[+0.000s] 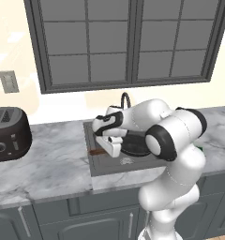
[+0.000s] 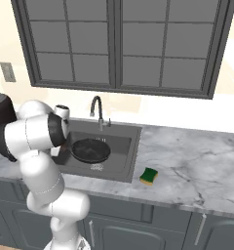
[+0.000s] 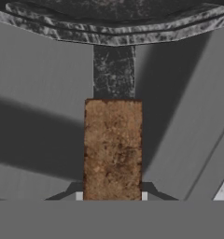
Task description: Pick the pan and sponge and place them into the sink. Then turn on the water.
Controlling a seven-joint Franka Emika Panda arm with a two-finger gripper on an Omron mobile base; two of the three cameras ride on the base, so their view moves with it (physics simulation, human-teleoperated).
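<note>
We are looking along the claw (image 3: 112, 198) in the hand view, and it is clenching the brown wooden handle (image 3: 113, 147) of the pan (image 2: 91, 150); the two dark fingertips (image 3: 79, 196) are pressing against the handle's sides. Beyond the handle, the dark neck is meeting the pan's black rim at the top of that view, with the grey sink (image 2: 120, 163) floor lying underneath.

From the left base view we are seeing the claw (image 1: 113, 149) reaching down into the sink (image 1: 93, 161), with the pan (image 1: 134, 144) sitting inside the basin and the handle (image 1: 94, 152) pointing toward the basin's left wall. Whether the pan is resting fully on the floor or hanging slightly above it, we are not able to tell.

From the right base view we are finding the sponge (image 2: 148, 176) lying on the marble bench (image 2: 197, 166), just beside the sink's right front corner, apart from the pan. Behind the basin the dark faucet (image 2: 96, 111) is arching over it. Farther left, a black toaster (image 1: 9, 133) is standing on the bench (image 1: 44, 164), well apart from the sink, and a dark-framed window (image 1: 128, 40) is rising behind everything.
</note>
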